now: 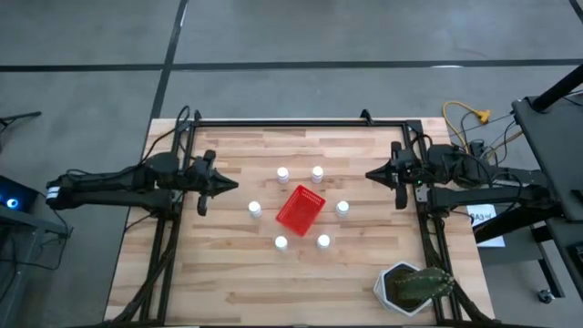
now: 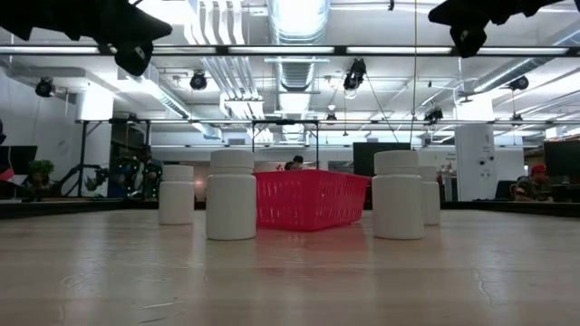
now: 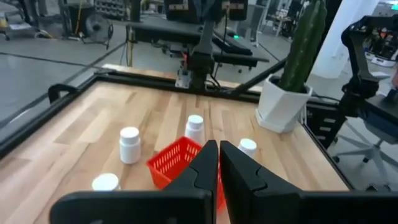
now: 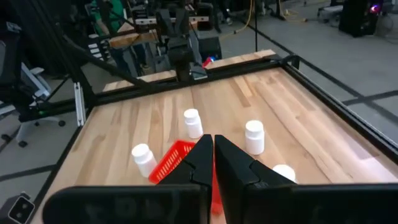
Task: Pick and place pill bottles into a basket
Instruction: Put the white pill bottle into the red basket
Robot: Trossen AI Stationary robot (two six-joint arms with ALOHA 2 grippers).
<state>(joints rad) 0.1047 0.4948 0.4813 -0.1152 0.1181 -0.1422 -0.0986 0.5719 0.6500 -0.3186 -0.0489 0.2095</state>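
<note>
High view: six small white plastic pill bottles (image 1: 282,173) ringing small red plastic basket (image 1: 300,209) mid wooden counter (image 1: 228,273), standing outside, likely for reach from both sides. Left gripper (image 1: 230,185), right gripper (image 1: 372,173) hovering apart, fingers pressed together, holding nothing.

Six pill bottles (image 1: 282,173), one basket (image 1: 300,209), one plant (image 1: 412,288).

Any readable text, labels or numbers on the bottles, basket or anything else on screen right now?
None can be read.
Pill bottles: plain white on the sides shown, no label visible.
Basket: plain red, no marking visible.
White paper beside the table, past the right arm: dark print, too small to read.
</note>
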